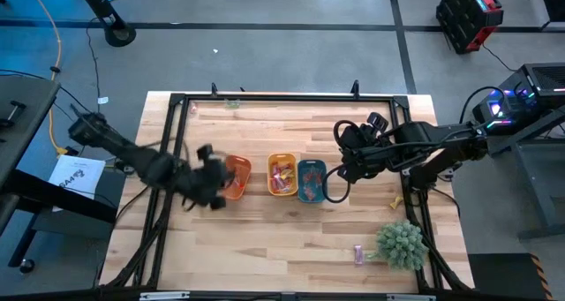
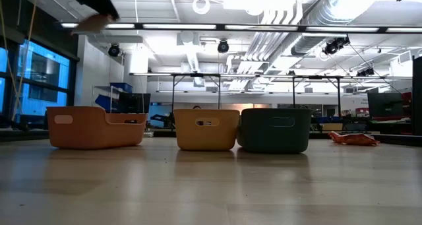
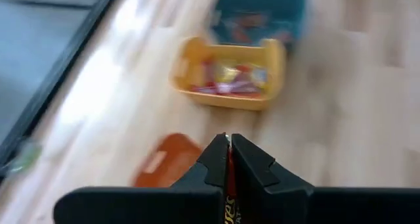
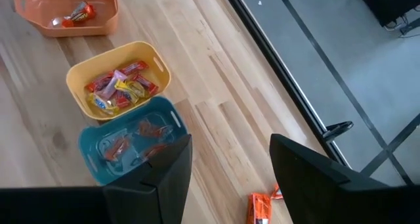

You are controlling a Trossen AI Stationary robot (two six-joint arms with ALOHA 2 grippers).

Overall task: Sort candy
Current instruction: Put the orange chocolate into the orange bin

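Three oblong trays stand in a row mid-table: orange tray (image 1: 237, 176), yellow tray (image 1: 282, 175) and teal tray (image 1: 311, 180). Yellow and teal hold several wrapped candies (image 4: 118, 89); the orange tray (image 4: 65, 10) holds two candies (image 4: 79, 12). My left gripper (image 1: 208, 184) hovers at the orange tray's left end, shut on a red-wrapped candy (image 3: 228, 168). My right gripper (image 4: 230, 165) is open, above the table just right of the teal tray (image 4: 131, 145). An orange-wrapped candy (image 4: 260, 209) lies on the wood below it. My left gripper pinches the red-wrapped candy (image 3: 228, 159) between its two fingers; only a thin red strip shows in the slit between the fingers (image 3: 252, 168). The candy is lifted clear, above the table beside the orange tray (image 3: 164, 161).
A spiky green plant ball (image 1: 402, 244) sits near the table's near right corner, with a pink candy (image 1: 359, 253) beside it. A yellowish candy (image 1: 397, 199) lies right of the trays. A black frame (image 1: 177, 102) borders the table. Bare wood lies in front of the trays.
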